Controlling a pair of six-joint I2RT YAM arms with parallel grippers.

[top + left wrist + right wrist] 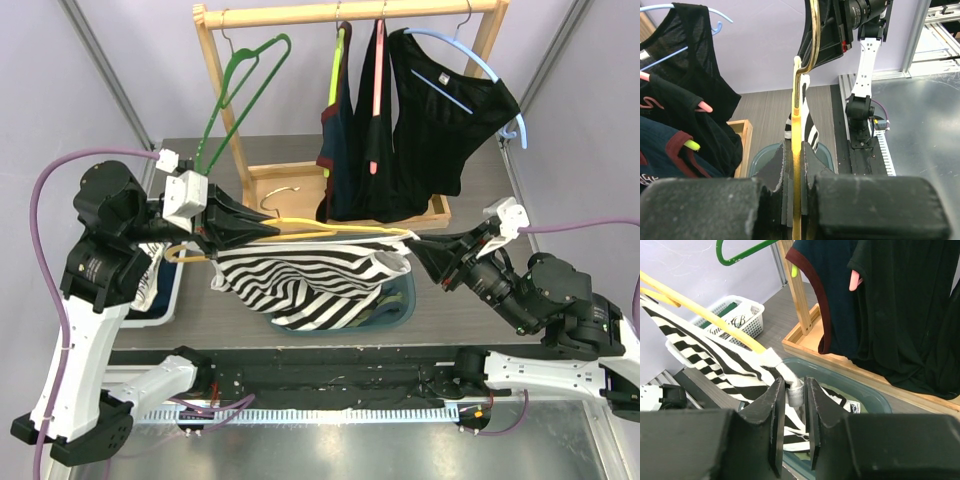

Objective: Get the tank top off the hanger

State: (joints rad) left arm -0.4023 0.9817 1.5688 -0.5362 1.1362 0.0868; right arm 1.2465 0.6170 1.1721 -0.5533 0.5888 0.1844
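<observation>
Yellow hanger (330,232) lies level across the middle of the top view, and the striped tank top (300,280) hangs from it above a teal bin (405,305) — so nothing is off yet. At centre left, the left gripper (270,228) has its jaws clamped tight on the hanger's bar. At centre right, the right gripper (415,243) has its jaws drawn nearly together on the white strap (785,372) at the hanger's tip. By my reading, the grip is set; slipping that strap over the end, then freeing the other shoulder, remains.
</observation>
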